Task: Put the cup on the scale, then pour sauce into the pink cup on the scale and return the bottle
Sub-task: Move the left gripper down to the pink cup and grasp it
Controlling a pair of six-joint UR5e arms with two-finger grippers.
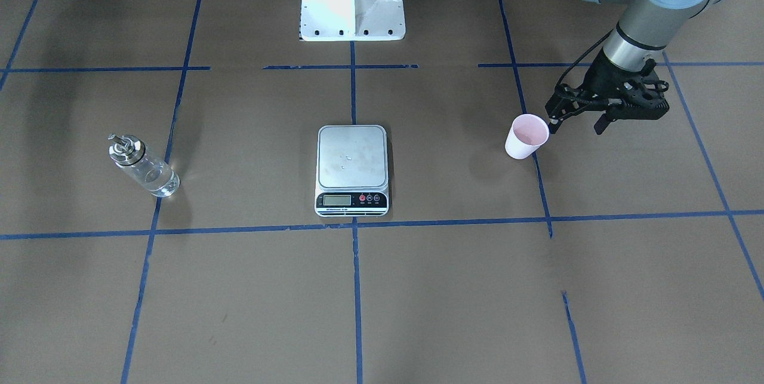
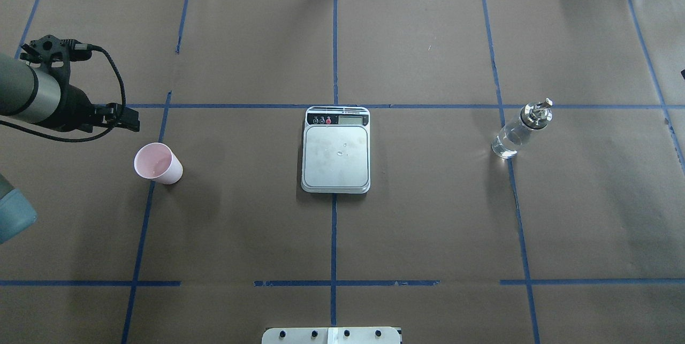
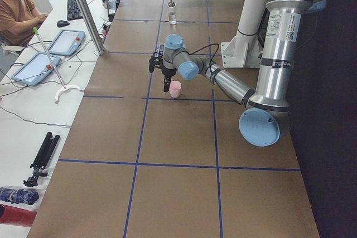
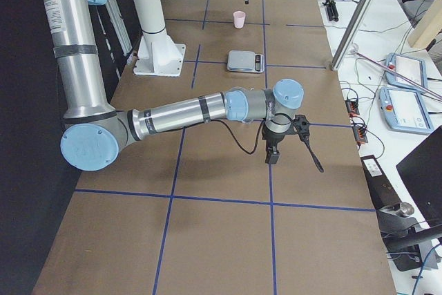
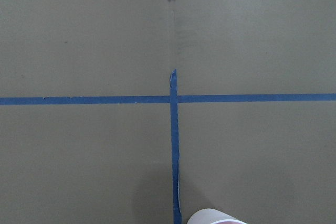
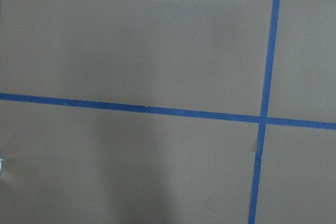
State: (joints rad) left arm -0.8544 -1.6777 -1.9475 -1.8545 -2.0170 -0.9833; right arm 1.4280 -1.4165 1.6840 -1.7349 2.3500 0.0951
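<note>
Your left gripper [image 1: 576, 125] is hovering spread just beside the cup [image 2: 158, 163].
The cup is standing toward the table's [image 2: 428, 226] left edge, scale [image 2: 336, 157] mid-table, bottle [image 2: 516, 135] toward the right edge; your right gripper's [image 4: 295, 162] spread I cannot tell.

**Left gripper spread wide, right arm stretched long and low**

Here's the left arm [image 1: 641, 43], reaching out with its last joints angled steeply down. The left gripper [image 1: 576, 124] hangs off the wrist with its jaws wide apart, both black fingers [image 1: 600, 126] pointing down at the tabletop [image 1: 418, 288] without touching it. Over to the side camera: the right arm [image 4: 179, 115] lies nearly level, its elbow low and the forearm running straight out to a wrist that bends downward. The right gripper [image 4: 266, 148] hangs below that wrist, well above the tabletop. From this one side angle, whether its jaws are apart or closed cannot be told.
</note>
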